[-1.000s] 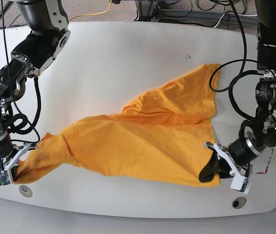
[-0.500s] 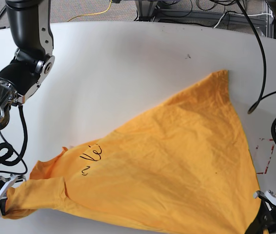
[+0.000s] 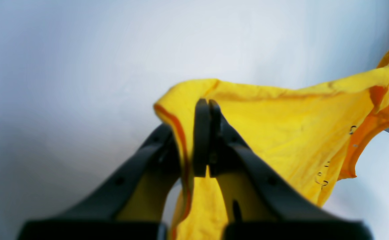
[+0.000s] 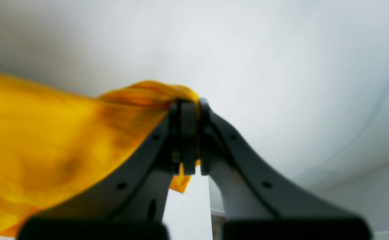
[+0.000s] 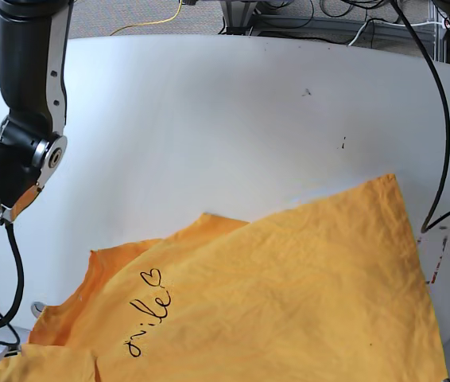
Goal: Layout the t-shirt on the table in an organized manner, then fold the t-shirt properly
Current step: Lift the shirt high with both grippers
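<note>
The orange-yellow t-shirt point(image 5: 289, 302) hangs stretched wide across the lower half of the base view, lifted over the white table point(image 5: 209, 119). Its black script print point(image 5: 145, 316) faces the camera. In the left wrist view my left gripper point(image 3: 207, 110) is shut on a hemmed edge of the t-shirt point(image 3: 281, 126). In the right wrist view my right gripper point(image 4: 189, 106) is shut on a bunched corner of the t-shirt point(image 4: 47, 133). Both grippers lie below the bottom edge of the base view.
My left arm's links point(image 5: 22, 151) stand at the left edge of the base view. A black cable point(image 5: 446, 119) hangs at the right. A red tape outline point(image 5: 436, 259) shows beside the shirt's right edge. Small dark scuffs point(image 5: 307, 92) mark the far tabletop.
Both grippers have pulled the shirt up and toward the camera, out of the base view's bottom edge. The shirt went from a folded-over cloth held between the grippers to a spread sheet with the print showing.
</note>
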Motion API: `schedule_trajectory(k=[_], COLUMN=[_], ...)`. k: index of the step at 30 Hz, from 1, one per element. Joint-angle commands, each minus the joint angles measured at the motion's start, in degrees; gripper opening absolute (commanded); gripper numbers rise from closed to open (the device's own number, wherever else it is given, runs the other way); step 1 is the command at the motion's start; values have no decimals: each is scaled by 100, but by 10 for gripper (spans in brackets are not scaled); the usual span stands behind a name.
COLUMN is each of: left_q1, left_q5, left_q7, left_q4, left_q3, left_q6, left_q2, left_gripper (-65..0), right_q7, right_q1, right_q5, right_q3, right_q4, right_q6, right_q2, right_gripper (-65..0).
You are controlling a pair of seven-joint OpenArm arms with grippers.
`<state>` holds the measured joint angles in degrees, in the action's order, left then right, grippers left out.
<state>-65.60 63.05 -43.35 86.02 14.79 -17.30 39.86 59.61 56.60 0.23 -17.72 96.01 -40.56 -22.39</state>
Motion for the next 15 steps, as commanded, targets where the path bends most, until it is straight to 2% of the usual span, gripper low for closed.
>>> schedule_trajectory(k=[1, 5, 10, 15], left_q1=[-477, -908, -1453, -1884], left_q5=[38, 38, 38, 29], left_q7=[181, 181, 164, 155], left_q4=[-140, -439, -773, -1081], left_q3=[38, 64, 91, 91], left_q6=[20, 20, 20, 20], left_q2=[10, -280, -368, -641], left_gripper=[-650, -650, -650, -650], right_q7=[-146, -208, -445, -471], right_q1=[490, 947, 1316, 1676], right_q5=[-1, -1, -1, -1], right_q3=[-9, 255, 572, 862], right_q4=[-234, -708, -963, -1192], right_q6=[56, 56, 56, 56], right_q2=[-165, -288, -464, -508], right_gripper=[-650, -650, -650, -650])
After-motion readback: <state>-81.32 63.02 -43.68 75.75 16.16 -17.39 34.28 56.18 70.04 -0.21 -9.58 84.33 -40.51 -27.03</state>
